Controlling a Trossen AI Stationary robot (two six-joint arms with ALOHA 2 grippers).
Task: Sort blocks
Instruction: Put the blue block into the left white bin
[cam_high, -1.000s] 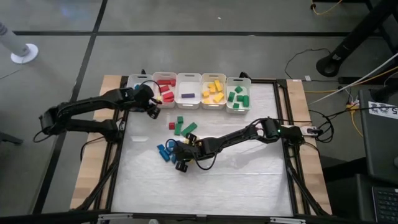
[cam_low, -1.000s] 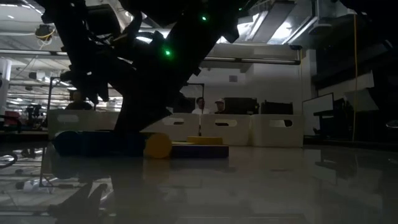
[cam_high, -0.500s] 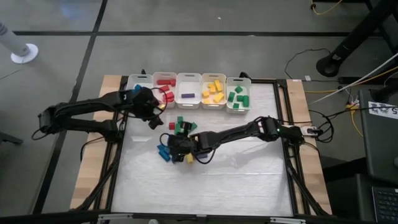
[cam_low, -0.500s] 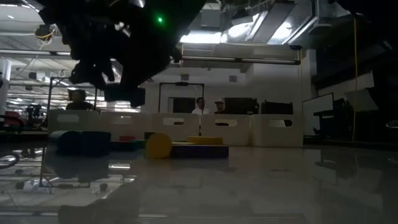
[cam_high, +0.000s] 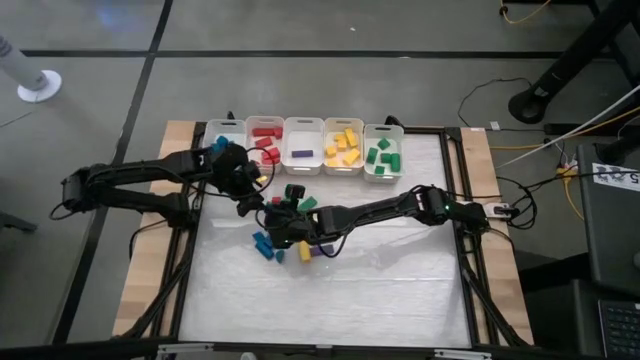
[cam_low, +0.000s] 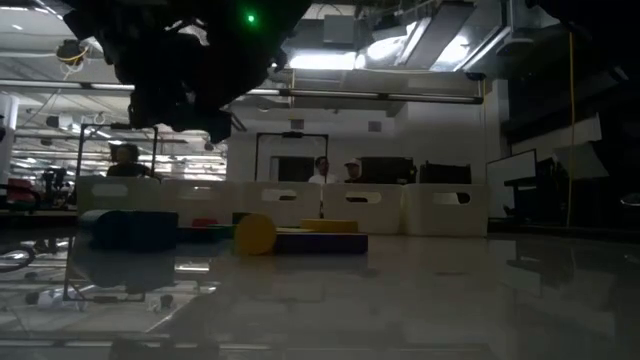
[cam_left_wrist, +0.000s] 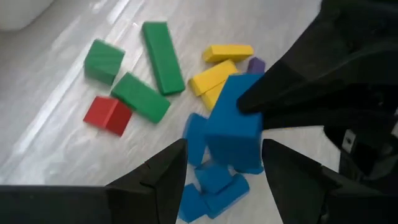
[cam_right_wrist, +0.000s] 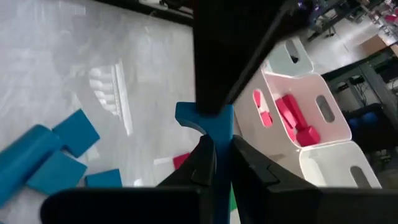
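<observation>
Blocks (cam_left_wrist: 155, 74) lie scattered; right claw (cam_right_wrist: 216, 163) pinches a blue arch block (cam_right_wrist: 211, 121); left claw (cam_left_wrist: 221, 180) spread.

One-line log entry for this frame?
right tool: shut on blue block, above loose blocks | left tool: open, facing it

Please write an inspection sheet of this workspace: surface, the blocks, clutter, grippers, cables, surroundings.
Surface: white table top, glossy, wooden side edges.
Blocks: loose pile of blue, green, red, yellow and purple blocks mid-table; others already in the row of five white bins at the far edge, red, purple, yellow and green each in its own bin.
Clutter: nothing seen.
Grippers: right gripper raised over the pile, shut on a blue block; left gripper open, hovering close above the pile beside it.
Cables: several cables on the floor right of the table.
Surroundings: grey floor; people stand far behind the bins in the low view.
</observation>
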